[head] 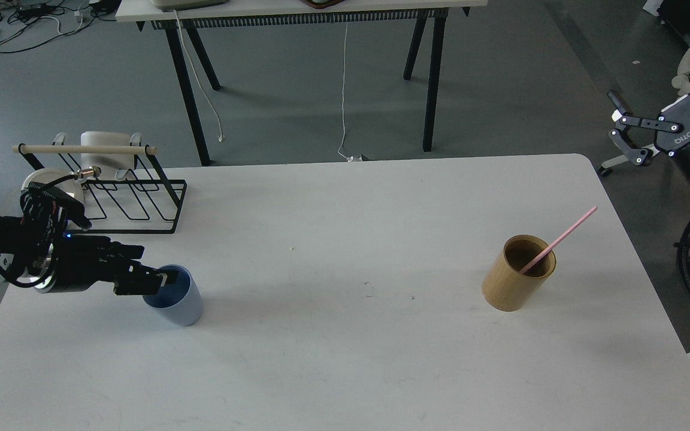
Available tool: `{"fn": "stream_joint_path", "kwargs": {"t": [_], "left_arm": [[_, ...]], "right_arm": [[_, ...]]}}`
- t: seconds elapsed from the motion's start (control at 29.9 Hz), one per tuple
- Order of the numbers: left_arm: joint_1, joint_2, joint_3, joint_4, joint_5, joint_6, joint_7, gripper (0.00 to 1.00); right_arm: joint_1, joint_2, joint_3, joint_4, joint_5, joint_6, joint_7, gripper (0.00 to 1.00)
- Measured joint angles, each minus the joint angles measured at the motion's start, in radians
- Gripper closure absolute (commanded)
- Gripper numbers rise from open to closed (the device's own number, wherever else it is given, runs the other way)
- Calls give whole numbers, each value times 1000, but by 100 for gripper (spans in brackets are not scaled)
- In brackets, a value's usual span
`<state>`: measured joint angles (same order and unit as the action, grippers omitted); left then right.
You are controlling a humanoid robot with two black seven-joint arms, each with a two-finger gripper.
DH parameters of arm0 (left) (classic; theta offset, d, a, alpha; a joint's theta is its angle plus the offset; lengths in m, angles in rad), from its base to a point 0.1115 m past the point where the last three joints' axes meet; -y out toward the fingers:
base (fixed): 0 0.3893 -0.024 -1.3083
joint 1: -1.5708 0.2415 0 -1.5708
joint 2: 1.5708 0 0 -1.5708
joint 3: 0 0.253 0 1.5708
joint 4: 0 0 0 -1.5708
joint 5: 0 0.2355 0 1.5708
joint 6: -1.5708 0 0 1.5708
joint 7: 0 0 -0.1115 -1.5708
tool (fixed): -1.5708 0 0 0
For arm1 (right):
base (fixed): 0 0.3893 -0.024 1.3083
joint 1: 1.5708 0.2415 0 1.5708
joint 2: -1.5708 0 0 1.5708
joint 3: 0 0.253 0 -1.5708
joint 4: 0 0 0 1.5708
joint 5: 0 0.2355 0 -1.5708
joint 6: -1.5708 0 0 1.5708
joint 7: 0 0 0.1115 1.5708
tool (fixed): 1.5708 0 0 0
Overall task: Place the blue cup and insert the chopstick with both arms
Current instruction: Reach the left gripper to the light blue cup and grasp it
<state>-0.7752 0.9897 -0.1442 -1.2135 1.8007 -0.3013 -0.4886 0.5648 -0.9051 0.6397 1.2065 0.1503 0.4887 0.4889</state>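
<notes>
The blue cup (178, 302) stands upright on the white table (345, 359) at the front left. My left gripper (162, 280) comes in from the left and its dark fingers are at the cup's rim, with one tip over the opening. I cannot tell the fingers apart. A bamboo holder (517, 275) stands at the right with one pink chopstick (560, 239) leaning in it, pointing up and to the right. My right gripper (653, 75) is open and empty, off the table's far right corner, well away from the holder.
A black wire dish rack (135, 200) with a wooden rail and white dishes stands at the table's back left, just behind my left arm. Another table's legs (432, 78) and a hanging cable are beyond the far edge.
</notes>
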Motion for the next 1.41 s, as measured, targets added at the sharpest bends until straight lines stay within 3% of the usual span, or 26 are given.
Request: {"fn": "stream_joint_path", "kwargs": {"t": [0.2, 0.33, 0.6, 0.94, 1.04, 1.41], "left_arm": [[29, -23, 1, 36, 2, 11, 0, 2], [46, -29, 2, 39, 2, 44, 0, 13], [57, -37, 3, 40, 46, 68, 0, 51], [65, -39, 2, 64, 75, 92, 0, 78], [66, -39, 2, 66, 93, 105, 0, 94], [68, -35, -7, 56, 148, 132, 0, 100]], "right_arm": [[-9, 0, -1, 1, 0, 0, 0, 0], [-11, -7, -1, 1, 0, 0, 0, 0], [-15, -9, 0, 1, 0, 0, 0, 0], [-33, -9, 0, 4, 0, 0, 0, 0], [-36, -9, 1, 4, 1, 0, 0, 0], [-43, -9, 1, 5, 2, 0, 0, 0]]}}
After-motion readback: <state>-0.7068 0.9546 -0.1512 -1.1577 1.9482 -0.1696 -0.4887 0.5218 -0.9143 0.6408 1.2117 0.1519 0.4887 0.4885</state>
